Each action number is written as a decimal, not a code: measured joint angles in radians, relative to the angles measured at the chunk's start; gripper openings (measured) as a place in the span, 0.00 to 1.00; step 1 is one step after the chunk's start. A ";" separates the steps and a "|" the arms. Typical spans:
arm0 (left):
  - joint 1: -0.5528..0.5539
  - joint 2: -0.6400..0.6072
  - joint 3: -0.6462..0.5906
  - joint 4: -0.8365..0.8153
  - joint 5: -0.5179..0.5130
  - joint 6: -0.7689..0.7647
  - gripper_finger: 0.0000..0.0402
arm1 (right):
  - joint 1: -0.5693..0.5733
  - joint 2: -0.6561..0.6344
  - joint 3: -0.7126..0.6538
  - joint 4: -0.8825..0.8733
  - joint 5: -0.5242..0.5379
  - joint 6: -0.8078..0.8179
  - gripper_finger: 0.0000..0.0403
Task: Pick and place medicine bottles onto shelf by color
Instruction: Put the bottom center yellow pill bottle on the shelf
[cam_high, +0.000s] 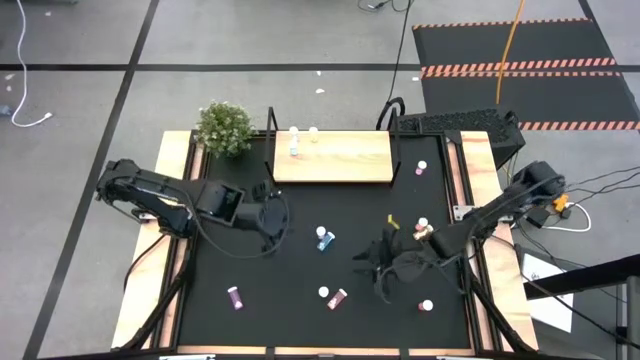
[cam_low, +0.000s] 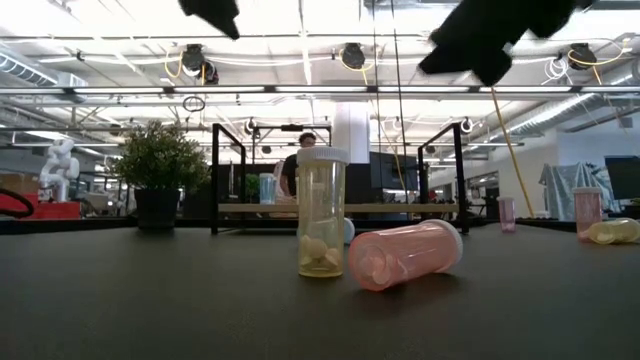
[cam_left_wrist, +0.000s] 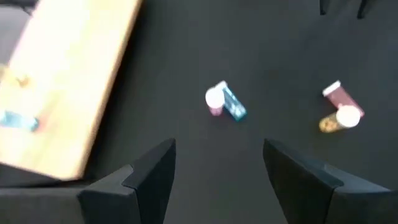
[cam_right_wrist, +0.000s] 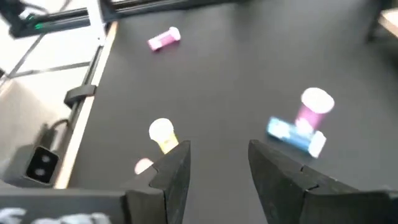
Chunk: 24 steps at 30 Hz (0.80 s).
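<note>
The wooden shelf (cam_high: 332, 158) stands at the table's far middle with a blue bottle (cam_high: 294, 146) and a pale yellow one (cam_high: 313, 133) on it. An upright pink bottle and a lying blue bottle (cam_high: 323, 238) sit together at mid table. A yellow upright bottle and a lying maroon one (cam_high: 333, 296) sit nearer the front, and also show in the low view (cam_low: 322, 212). My left gripper (cam_high: 282, 222) is open above the table, left of the pink-blue pair (cam_left_wrist: 224, 102). My right gripper (cam_high: 372, 268) is open to the right of the yellow-maroon pair, with the yellow bottle (cam_right_wrist: 163, 134) just ahead of its fingers.
A green plant (cam_high: 224, 127) stands at the far left corner. Other bottles lie scattered: a maroon one at front left (cam_high: 236, 296), one at front right (cam_high: 427, 306), and several near the right edge (cam_high: 423, 228) (cam_high: 421, 167). A person shows far behind the shelf (cam_low: 300, 160).
</note>
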 joint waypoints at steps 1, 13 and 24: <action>-0.007 0.000 -0.018 0.000 0.007 -0.023 0.61 | -0.010 0.025 -0.020 0.057 -0.025 -0.035 0.39; -0.126 0.001 -0.094 0.003 0.036 -0.380 0.61 | -0.113 0.362 -0.074 0.527 -0.283 -0.301 0.39; -0.218 0.001 -0.098 0.002 0.071 -0.527 0.61 | -0.157 0.516 -0.072 0.724 -0.459 -0.378 0.40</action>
